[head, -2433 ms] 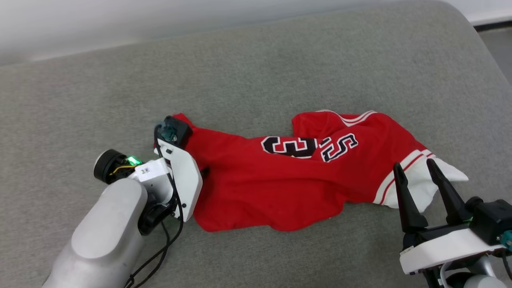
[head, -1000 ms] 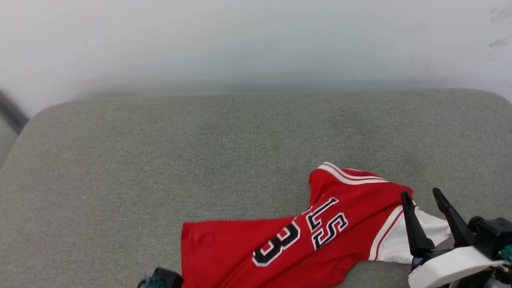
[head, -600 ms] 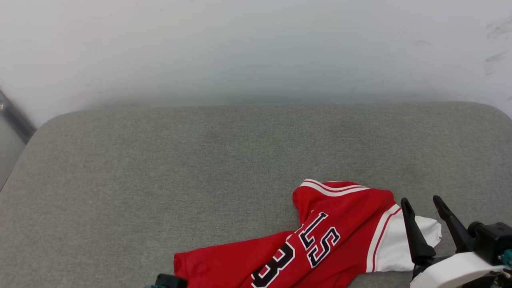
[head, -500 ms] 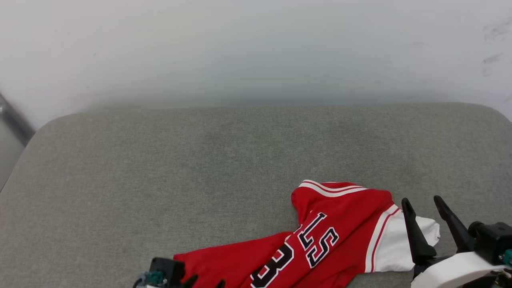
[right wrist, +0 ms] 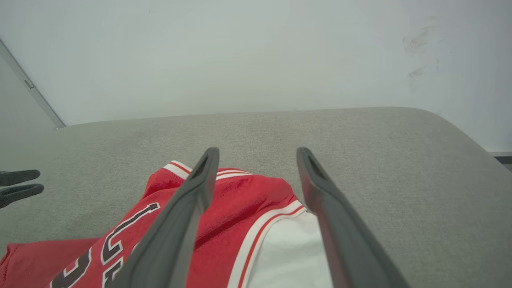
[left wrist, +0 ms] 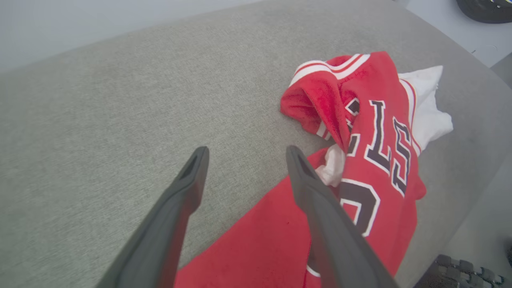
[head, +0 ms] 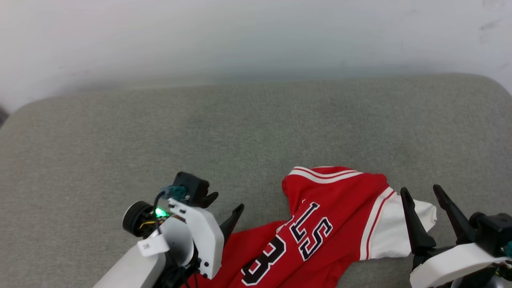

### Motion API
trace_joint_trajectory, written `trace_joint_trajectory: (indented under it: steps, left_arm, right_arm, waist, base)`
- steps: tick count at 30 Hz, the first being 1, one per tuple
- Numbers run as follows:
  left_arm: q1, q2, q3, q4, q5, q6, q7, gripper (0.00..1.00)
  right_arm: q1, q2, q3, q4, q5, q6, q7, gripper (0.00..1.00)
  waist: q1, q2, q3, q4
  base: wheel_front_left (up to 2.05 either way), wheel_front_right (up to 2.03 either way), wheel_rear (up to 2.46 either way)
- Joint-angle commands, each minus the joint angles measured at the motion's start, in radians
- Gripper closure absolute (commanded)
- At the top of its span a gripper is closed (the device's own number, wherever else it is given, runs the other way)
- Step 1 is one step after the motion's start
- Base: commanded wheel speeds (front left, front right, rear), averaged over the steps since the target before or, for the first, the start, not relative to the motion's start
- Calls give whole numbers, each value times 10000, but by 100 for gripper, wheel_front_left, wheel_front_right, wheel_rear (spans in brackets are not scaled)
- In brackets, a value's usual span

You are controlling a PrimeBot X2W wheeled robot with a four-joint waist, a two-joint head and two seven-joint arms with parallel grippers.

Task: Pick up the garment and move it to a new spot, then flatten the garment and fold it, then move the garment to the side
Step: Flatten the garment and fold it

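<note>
While garment (head: 320,232) lies near cushion (head: 240,120) edge, broad grey expanse beyond

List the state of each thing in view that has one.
shirt: crumpled, unfolded, lying loose on the grey cushion
left pincer: open, empty, at the shirt's red end
right pincer: open, empty, over the white sleeve, not gripping it

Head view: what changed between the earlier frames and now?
The left gripper rose from the garment at its red end and still stands open by that edge. The right gripper stayed open over the white sleeve; the camera itself shifted.
</note>
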Motion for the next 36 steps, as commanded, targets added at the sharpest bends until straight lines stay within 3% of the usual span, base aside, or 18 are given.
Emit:
trace_joint_trajectory:
  steps: [1, 7, 19, 20, 21, 27, 36]
  left_arm:
    - [-358, -54, -195, 290, -100, -276, 388, 0]
    - [-1345, -81, -909, 1299, -351, -992, 2011, 0]
    - [-1900, -6, -2568, 2656, -706, -1496, 4105, 0]
    - [-1897, -15, -2694, 2683, -735, -1516, 4110, 62]
    - [-1908, -51, -2770, 2686, -805, -1528, 4000, 100]
    - [-2300, 62, -2505, 2455, -472, -1359, 2605, 100]
    - [-1913, 721, -1038, 1245, -20, 251, 308, 100]
  right_arm:
    - [-162, 11, 9, 15, 4, -3, -19, 0]
    - [-448, 13, 74, 170, 116, -3, -181, 0]
    - [-783, 12, 106, 617, 241, -3, -509, 0]
    - [-787, 12, 105, 645, 235, -3, -521, 0]
    - [-796, 12, 103, 676, 248, -3, -536, 0]
    - [-769, 12, -43, 775, 315, -3, -484, 0]
    - [-395, 12, -283, 956, 405, -3, -402, 0]
  waist:
    - [0, 0, 474, -263]
    - [0, 0, 1129, -619]
    - [0, 0, 1626, -1015]
    - [0, 0, 1614, -1027]
    - [0, 0, 1596, -1033]
    - [0, 0, 1337, -881]
    - [0, 0, 632, -331]
  base:
    - [0, 0, 0]
    - [0, 0, 0]
    - [0, 0, 0]
    - [0, 0, 0]
    - [0, 0, 0]
    - [0, 0, 0]
    - [0, 0, 0]
